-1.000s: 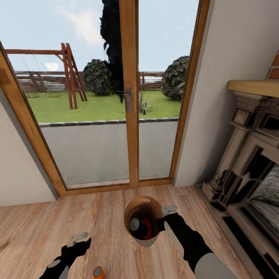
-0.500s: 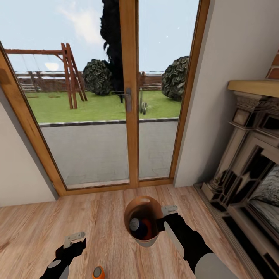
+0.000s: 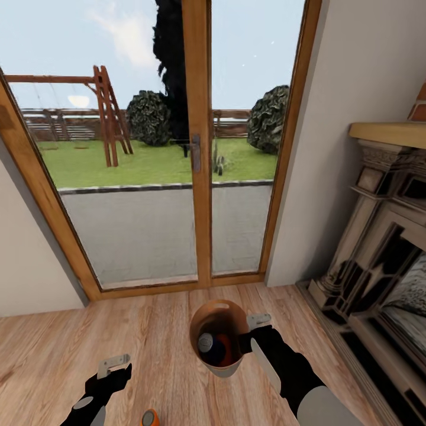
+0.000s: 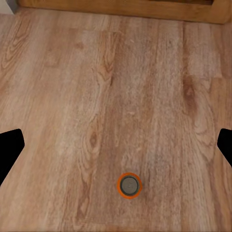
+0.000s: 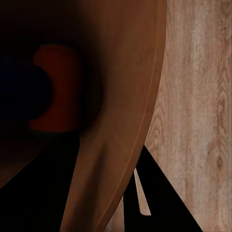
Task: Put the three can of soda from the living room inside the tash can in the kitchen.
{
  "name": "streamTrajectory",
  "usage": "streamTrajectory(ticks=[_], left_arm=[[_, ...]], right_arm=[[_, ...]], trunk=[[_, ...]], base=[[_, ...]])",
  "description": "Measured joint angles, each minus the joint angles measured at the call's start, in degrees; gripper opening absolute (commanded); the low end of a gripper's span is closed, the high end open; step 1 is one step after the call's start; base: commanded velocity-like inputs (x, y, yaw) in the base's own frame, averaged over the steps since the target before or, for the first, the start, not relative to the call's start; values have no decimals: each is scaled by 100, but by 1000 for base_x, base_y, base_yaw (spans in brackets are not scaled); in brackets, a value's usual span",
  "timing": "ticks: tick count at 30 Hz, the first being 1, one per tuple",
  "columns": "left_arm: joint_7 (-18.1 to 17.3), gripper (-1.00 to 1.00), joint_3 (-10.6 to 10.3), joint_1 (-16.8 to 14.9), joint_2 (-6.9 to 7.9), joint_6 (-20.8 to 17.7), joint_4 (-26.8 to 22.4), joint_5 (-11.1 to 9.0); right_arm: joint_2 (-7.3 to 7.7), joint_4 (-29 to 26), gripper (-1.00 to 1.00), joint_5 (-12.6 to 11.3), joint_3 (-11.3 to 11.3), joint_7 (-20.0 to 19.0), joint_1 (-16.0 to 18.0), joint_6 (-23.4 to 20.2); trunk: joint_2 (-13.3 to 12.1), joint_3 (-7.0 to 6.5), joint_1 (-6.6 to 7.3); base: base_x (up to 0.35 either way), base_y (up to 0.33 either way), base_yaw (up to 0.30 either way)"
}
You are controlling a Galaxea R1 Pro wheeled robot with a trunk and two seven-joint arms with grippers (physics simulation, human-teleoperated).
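Two soda cans inside the trash can (image 3: 219,331): a dark blue can (image 3: 206,343) with silver top and an orange can (image 3: 222,348) beside it, both down against the brown interior. Held off the pale wood floor (image 3: 160,331) by the right gripper (image 3: 253,332), clamped on the bin's rim at the side nearest the fireplace (image 3: 378,260), one black finger outside the wall, oval handle slot on the far rim. From the right wrist, brown inner wall (image 5: 121,96) close up, an orange can (image 5: 60,89) dim in the depths behind a dark round shape, floorboards (image 5: 198,96) beyond the rim.

Third can, orange (image 3: 149,418), upright on the floor at the lower edge of the head view, just beside the left gripper (image 3: 115,367). From the left wrist, same orange can (image 4: 129,185) seen from above, grey lid ringed in orange, standing alone on the boards (image 4: 116,87). Left gripper spread wide, dark fingertips (image 4: 9,147) at opposite edges of that view, holding nothing, can lying between and ahead of them, apart from both.

Behind, wood-framed glass doors (image 3: 198,148) with a metal handle (image 3: 195,152), off-white walls (image 3: 349,89) either side. Outside, paved strip, lawn, wooden swing frame (image 3: 106,112), round shrubs (image 3: 148,117) and fence under pale sky.
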State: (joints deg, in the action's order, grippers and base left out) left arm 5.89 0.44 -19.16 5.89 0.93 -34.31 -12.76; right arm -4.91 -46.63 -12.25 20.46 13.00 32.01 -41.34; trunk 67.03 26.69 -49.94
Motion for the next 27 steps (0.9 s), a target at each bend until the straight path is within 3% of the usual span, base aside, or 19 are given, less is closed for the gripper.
streamTrajectory(ticks=[15,27], left_arm=[[0,100,-42,0,0,3,-5,1],[0,100,-44,0,0,2,2,1]], right_arm=[[0,0,-100,-22,1,-7,3,4],[0,1,-100,-23,1,-13,0,3]], trunk=[[0,0,0],[479,260,-263]], base=[[7,0,0],[0,0,0]])
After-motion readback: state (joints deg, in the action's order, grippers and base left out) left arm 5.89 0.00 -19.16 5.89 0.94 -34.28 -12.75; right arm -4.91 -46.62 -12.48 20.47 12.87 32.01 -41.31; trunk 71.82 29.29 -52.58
